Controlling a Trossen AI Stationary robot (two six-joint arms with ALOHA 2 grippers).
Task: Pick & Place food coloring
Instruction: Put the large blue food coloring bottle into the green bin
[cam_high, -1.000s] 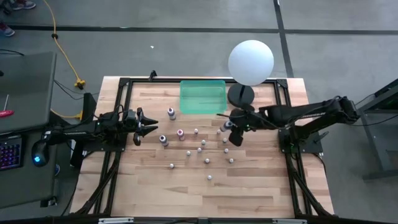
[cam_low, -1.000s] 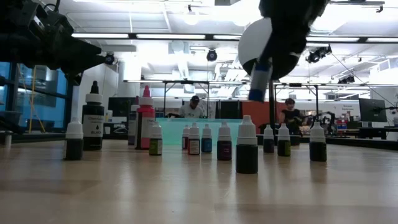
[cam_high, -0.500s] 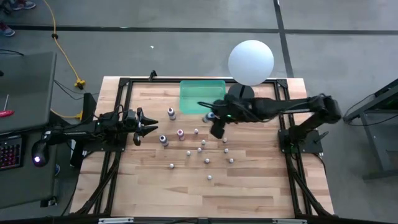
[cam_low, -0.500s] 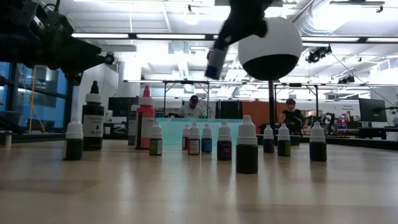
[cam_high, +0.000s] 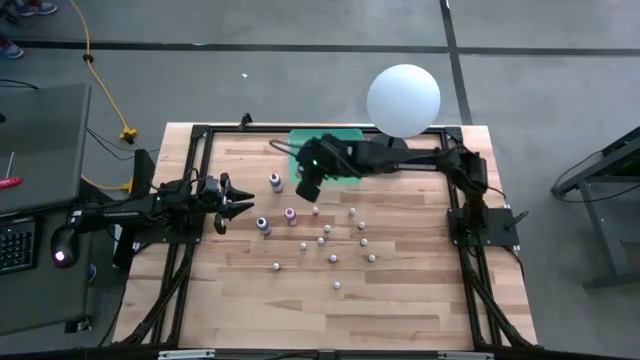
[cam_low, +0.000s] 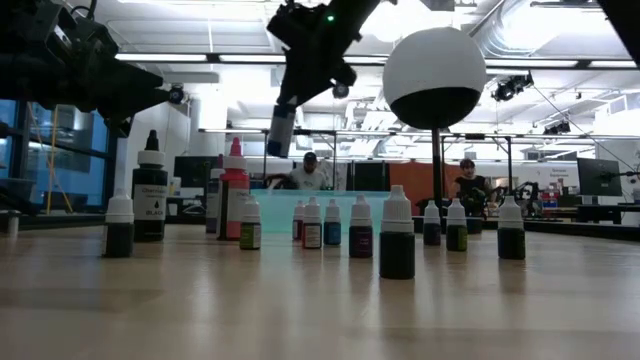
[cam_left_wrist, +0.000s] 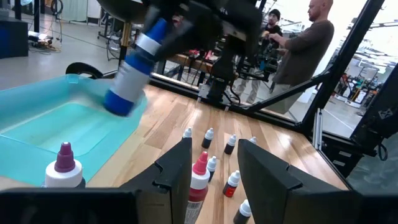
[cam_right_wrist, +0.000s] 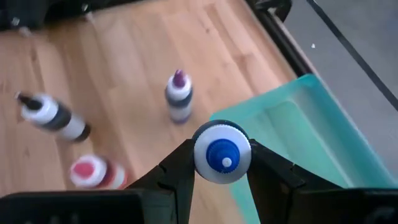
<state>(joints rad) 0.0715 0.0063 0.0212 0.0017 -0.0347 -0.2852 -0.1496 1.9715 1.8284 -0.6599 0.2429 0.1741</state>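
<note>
My right gripper hangs high over the green tray's near left corner, shut on a white food coloring bottle with a blue cap. Beside the tray stand three larger bottles, one with a purple tip. Several tiny white-capped bottles stand upright on the wooden table. My left gripper waits at the table's left side, pointing level, open with nothing between its fingers. My right gripper pinches the bottle's upper part between its two fingers, one on each side just under the blue cap. The fingers slant down from the table's right. The bottle hangs tilted below them, clear of table and tray.
A big white sphere on a black base stands at the far right, behind the right arm. A black frame runs round the tabletop. People stand in the room beyond the table. Bare wood lies along the near edge.
My right gripper has carried the blue-capped bottle from above the small bottles at mid-right toward the table's left and a little toward the far edge, to the tray's near left corner. The bottle has stayed lifted and tilted in the same hold.
</note>
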